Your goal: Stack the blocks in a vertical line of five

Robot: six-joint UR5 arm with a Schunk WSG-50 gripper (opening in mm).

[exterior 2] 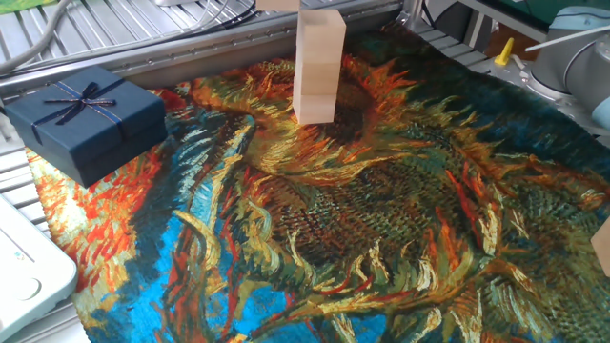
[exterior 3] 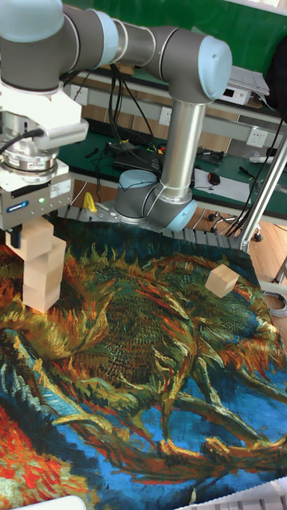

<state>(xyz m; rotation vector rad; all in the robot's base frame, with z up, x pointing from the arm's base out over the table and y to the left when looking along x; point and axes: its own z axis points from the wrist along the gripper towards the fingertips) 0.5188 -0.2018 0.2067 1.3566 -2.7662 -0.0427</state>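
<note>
- The pale beige wooden cube blocks (exterior 3: 44, 275) stood as a short column on the sunflower-patterned cloth (exterior 3: 143, 374) over the tabletop.
- The claw (exterior 3: 30, 236) gripped another block (exterior 3: 32, 241) at the column's top.
- Judgement: square it over the column, lower gently, release only once seated.
- A spare cube (exterior 3: 222, 280) lay well apart from the column.

Stack of pale wooden blocks (exterior 2: 317, 69), upright on patterned cloth (exterior 2: 362, 219). Dark blue gift box (exterior 2: 84, 119), ribboned, left of stack, well apart. Another block's edge (exterior 2: 601, 244) far right of stack.
</note>
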